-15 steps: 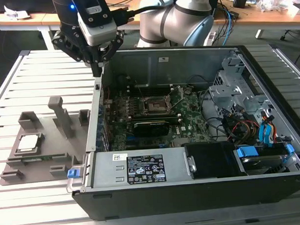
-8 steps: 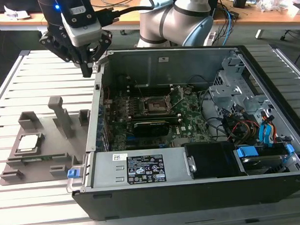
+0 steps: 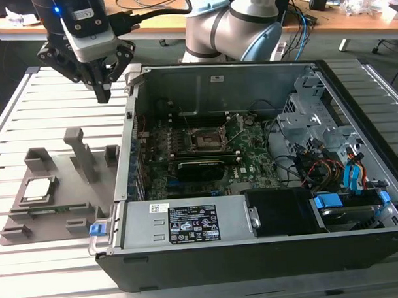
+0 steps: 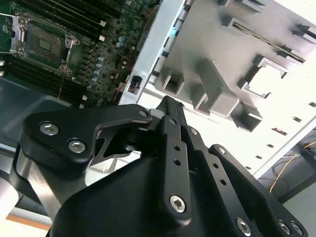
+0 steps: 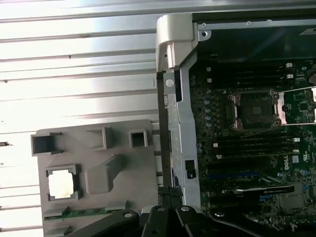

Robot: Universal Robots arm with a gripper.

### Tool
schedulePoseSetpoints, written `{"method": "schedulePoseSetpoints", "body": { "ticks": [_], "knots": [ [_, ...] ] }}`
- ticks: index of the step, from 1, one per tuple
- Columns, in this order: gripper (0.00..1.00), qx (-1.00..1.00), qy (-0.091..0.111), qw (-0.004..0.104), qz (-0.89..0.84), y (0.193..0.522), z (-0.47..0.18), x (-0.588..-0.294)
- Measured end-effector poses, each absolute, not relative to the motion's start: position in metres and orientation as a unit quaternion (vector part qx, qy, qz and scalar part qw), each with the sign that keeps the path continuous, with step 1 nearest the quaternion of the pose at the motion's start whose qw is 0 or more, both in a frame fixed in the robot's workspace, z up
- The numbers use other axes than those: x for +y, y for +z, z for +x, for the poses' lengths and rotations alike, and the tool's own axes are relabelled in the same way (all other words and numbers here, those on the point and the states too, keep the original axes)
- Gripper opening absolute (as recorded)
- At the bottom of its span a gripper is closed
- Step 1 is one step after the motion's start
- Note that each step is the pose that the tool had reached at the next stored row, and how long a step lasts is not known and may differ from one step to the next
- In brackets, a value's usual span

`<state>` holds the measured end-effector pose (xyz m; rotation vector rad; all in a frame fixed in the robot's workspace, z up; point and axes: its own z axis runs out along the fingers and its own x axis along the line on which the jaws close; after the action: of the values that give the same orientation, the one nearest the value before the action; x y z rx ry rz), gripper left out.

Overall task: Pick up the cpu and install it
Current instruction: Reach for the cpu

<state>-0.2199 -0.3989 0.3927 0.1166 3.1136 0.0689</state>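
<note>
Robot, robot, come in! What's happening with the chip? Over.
End effector shut, hovering above the table beside the case. Cpu in grey tray, untouched. Grey post stands next to it.

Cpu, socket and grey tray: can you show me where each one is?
cpu (image 3: pixel 38 188), exterior view, middle of its silver top.
socket (image 3: pixel 205 141), exterior view, middle of the dark square.
tray (image 3: pixel 79 192), exterior view, bare flat part beside the cpu.
</note>
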Motion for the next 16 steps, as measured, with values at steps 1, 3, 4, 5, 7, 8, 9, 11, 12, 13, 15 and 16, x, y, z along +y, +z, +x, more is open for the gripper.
{"method": "schedulePoseSetpoints", "body": {
  "ticks": [1,3,4,5,7,8,9,11,12,13,15,16],
  "knots": [
    [0.11,0.999,0.022,0.012,0.037,0.393,-0.222,-0.399],
    [0.11,0.999,0.022,0.012,0.037,0.393,-0.225,-0.399],
    [0.11,0.999,0.022,0.013,0.037,0.393,-0.226,-0.399],
    [0.11,0.999,0.022,0.013,0.037,0.393,-0.227,-0.399],
    [0.11,0.999,0.022,0.012,0.037,0.393,-0.227,-0.399],
    [0.11,0.999,0.022,0.012,0.037,0.393,-0.227,-0.399],
    [0.11,0.999,0.022,0.012,0.037,0.393,-0.228,-0.399],
    [0.11,0.999,0.022,0.012,0.037,0.393,-0.231,-0.399],
    [0.11,0.999,0.022,0.013,0.037,0.393,-0.232,-0.399],
    [0.11,0.999,0.022,0.012,0.037,0.393,-0.233,-0.399],
    [0.11,0.999,0.022,0.013,0.037,0.393,-0.238,-0.399],
    [0.11,0.999,0.022,0.012,0.037,0.393,-0.239,-0.399]
  ]
}}
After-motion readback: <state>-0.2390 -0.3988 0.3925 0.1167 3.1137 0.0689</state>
